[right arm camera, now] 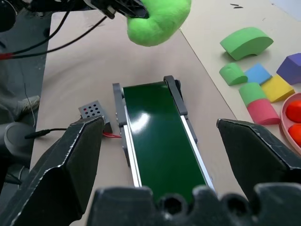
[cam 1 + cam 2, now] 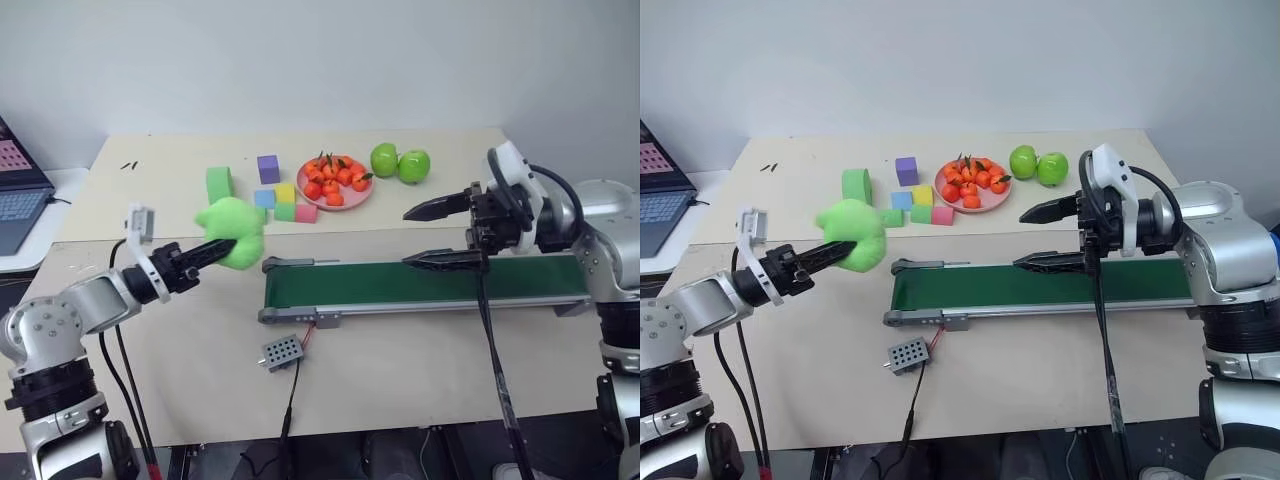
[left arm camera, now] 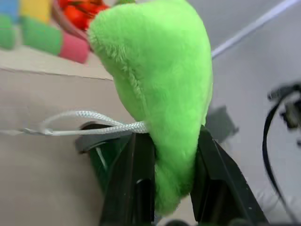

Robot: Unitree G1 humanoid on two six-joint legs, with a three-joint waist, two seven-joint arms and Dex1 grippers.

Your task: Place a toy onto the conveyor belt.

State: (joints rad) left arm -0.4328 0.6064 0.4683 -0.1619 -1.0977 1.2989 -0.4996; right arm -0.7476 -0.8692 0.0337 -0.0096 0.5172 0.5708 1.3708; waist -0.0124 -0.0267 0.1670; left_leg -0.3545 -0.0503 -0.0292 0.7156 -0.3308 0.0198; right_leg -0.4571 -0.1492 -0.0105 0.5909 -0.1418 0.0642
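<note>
Left jaws: the left gripper [image 2: 222,248] is clamped on the toy [image 2: 234,232], its two black fingers [image 3: 129,183] pinching the plush's lower end.
Toy: a fuzzy lime-green plush, held up off the worktop [image 2: 180,350], just beyond the left end of the conveyor belt [image 2: 420,283]; a white cord loop [image 3: 80,123] hangs from its side.
Right jaws: the right gripper [image 2: 440,235] stands wide apart and holds nothing, pointing toward the robot's left, hovering over the middle of the belt.
Conveyor belt: a long dark-green belt in a silver-grey frame, lying across the worktop in front of the robot, nothing on it.
Control box [image 2: 281,351]: small, grey, perforated, on the worktop just in front of the belt's left end, joined to it by a red wire.
Foam blocks [image 2: 275,197]: green, purple, blue, yellow and pink pieces, grouped behind the toy.
Pink plate [image 2: 336,199]: holds small orange fruits, beside the blocks.
Green apples [image 2: 400,162]: two, touching, right of the plate.
Laptop [image 2: 20,195]: at the far left edge, open.
</note>
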